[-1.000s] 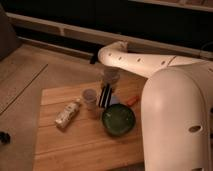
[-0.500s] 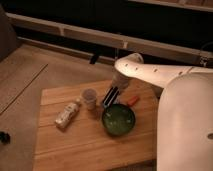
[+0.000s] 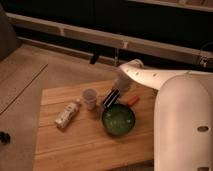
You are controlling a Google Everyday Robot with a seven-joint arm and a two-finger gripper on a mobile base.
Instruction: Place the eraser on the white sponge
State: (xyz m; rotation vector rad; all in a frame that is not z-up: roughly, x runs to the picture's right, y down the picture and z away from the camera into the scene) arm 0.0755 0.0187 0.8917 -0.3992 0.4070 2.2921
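End effector (image 3: 119, 89), finger state unclear, is hanging over the eraser (image 3: 111, 97) lying on the bench (image 3: 75, 145) beside the green bowl (image 3: 118, 120); white sponge unseen, so misplacing is risking.

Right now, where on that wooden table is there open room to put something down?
The table is bare along its near edge, in front of the green bowl and the bottle. It is crowded at the far middle: cup, eraser, gripper, bowl.
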